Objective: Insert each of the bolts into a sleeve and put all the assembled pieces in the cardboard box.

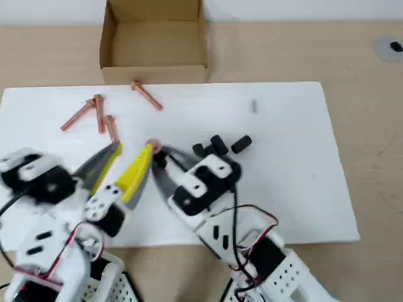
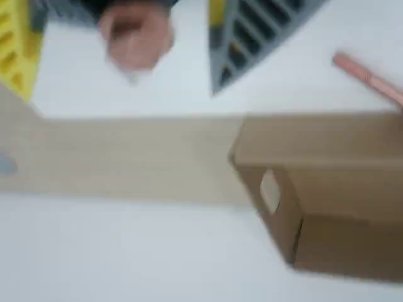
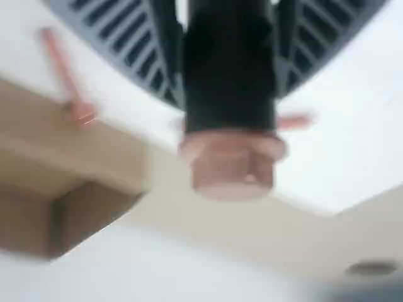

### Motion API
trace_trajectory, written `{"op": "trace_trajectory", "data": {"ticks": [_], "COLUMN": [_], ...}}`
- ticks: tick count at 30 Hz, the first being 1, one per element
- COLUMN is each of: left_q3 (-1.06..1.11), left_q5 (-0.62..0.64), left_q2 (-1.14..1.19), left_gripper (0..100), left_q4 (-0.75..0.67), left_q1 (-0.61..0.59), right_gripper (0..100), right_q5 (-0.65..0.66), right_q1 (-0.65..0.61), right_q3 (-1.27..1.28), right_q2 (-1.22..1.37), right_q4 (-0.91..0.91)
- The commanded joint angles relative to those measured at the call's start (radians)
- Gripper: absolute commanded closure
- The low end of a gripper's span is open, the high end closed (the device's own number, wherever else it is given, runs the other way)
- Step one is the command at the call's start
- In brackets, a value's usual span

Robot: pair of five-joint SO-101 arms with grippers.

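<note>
**Assembled piece** (image 1: 155,148): a black sleeve with a copper bolt seated in it, the bolt head showing at the free end. It is held above the white sheet (image 1: 283,189), left of centre. In the high view its long axis runs 5 to 11 o'clock, with the head toward 11. I cannot tell whether it touches the sheet.

**Right pincer** (image 1: 160,157): clamped on the sides of the black sleeve.

**Left pincer** (image 1: 132,150): the yellow and grey fingers stand apart and hold nothing. The yellow fingertip is just beside the bolt head.

**Loose bolts** (image 1: 99,113): four copper bolts lying flat on the sheet, toward 10 to 12 o'clock from the left pincer.
- Three are clustered, with axes of about 2 to 8, 12 to 6 and 11 to 5 o'clock.
- The fourth lies apart along 10 to 4 o'clock, its upper end at the front wall of the box.

**Loose sleeves** (image 1: 218,145): three short black sleeves in a close row on the sheet. They lie at 3 o'clock from the assembled piece, just beyond the right arm's wrist.

**Cardboard box** (image 1: 154,74): open at the top. It stands on the table (image 1: 371,126) at 12 o'clock, just past the sheet's far edge.
</note>
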Motion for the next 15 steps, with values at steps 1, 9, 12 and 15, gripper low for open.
{"op": "trace_trajectory", "data": {"ticks": [1, 9, 12, 15], "left_q3": [-0.15, -0.256, -0.206, -0.083], "left_q5": [0.006, 0.038, 0.034, -0.029], "left_q2": [0.044, 0.214, 0.265, 0.335], "left_gripper": [80, 80, 80, 80], "left_q4": [0.081, 0.19, 0.181, 0.11], "left_q1": [-0.012, -0.307, -0.448, -0.517], "right_gripper": [98.9, 98.9, 98.9, 98.9], "right_q5": [0.038, 0.074, 0.069, 0.068], "right_q1": [0.085, 0.122, 0.177, 0.243], "right_q3": [-0.056, -0.179, -0.367, -0.602], "right_q2": [-0.005, 0.13, 0.355, 0.661], "right_q4": [-0.107, -0.199, -0.227, -0.221]}}
